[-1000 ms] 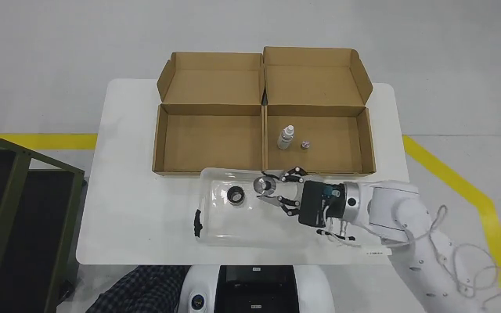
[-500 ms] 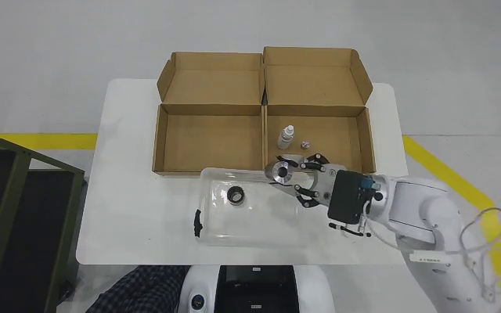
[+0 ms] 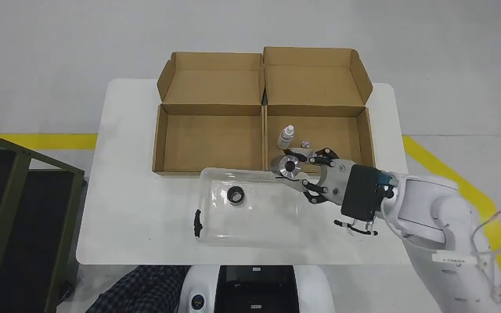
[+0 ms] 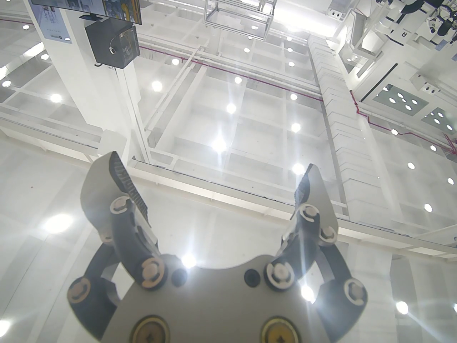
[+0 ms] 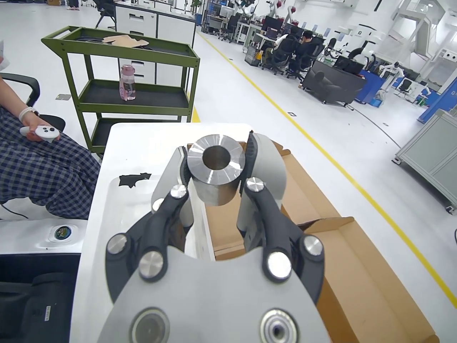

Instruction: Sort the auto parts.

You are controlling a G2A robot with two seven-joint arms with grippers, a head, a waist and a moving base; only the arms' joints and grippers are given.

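Observation:
My right gripper (image 3: 297,169) is shut on a shiny steel sleeve (image 3: 287,165), a short hollow cylinder (image 5: 215,168), held above the front edge of the right cardboard box (image 3: 344,143). A second metal ring part (image 3: 236,195) lies in the clear plastic tray (image 3: 235,227). Inside the right cardboard box stand a small white bottle (image 3: 286,136) and a tiny metal piece (image 3: 305,144). The left cardboard box (image 3: 210,142) holds nothing. My left gripper (image 4: 214,187) points up at the ceiling, open, with nothing between its fingers.
The two boxes sit side by side at the back of the white table (image 3: 125,180), lids folded back. The clear tray lies in front of them. A green cart (image 3: 23,227) stands left of the table.
My right gripper lifted the steel sleeve out of the clear tray and carried it back and to the right, toward the right box.

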